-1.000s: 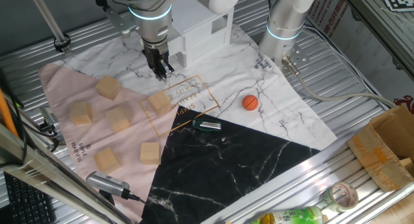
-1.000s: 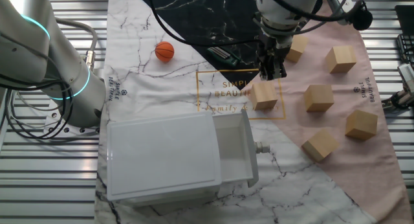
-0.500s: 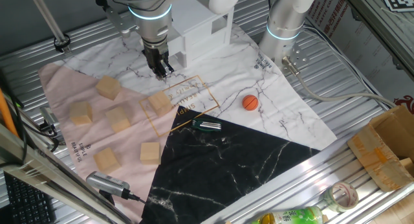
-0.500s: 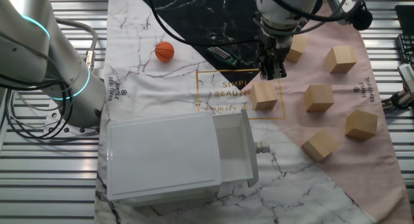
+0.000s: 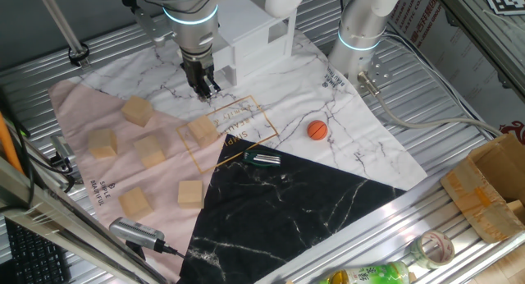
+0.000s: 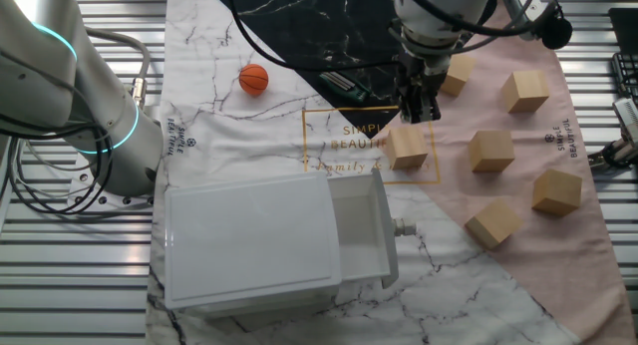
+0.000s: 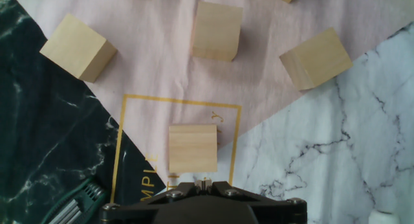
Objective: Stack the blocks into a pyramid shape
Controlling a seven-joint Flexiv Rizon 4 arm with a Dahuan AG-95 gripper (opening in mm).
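The tool (image 5: 206, 92) hangs above the cloth (image 5: 344, 128) that covers the counter (image 5: 426, 226), fingers pointing down and drawn close together — nothing is held between them. In the hand view the closed fingers of the tool (image 7: 204, 204) show at the lower edge; the fingertips meet at the middle there.

Six blocks lie singly on the cloth, none stacked. Taking the gold frame (image 5: 228, 132) printed on the cloth as landmark:
- Block inside the frame (image 5: 202, 130) (image 6: 408, 147) (image 7: 193, 148) — flat on the cloth, below the tool and slightly off to one side of it, not touched by it. It is the block nearest the tool.
- Block just outside the frame (image 5: 150, 150) (image 6: 490, 151) (image 7: 217, 30), on the pink part of the cloth.
- Two blocks (image 5: 138, 111) (image 5: 102, 143) farther out from the frame on the pink part.
- Two blocks (image 5: 190, 193) (image 5: 135, 202) beyond the frame toward the black marbled part, well apart from the tool.

An orange ball (image 5: 317, 130) (image 6: 253, 79) rests on the white marbled part, on the side of the frame away from the blocks. A white box (image 6: 264, 240) stands just beside the frame, opposite the black part. A small dark-and-metal object (image 5: 262, 159) lies at the frame's edge by the black part.
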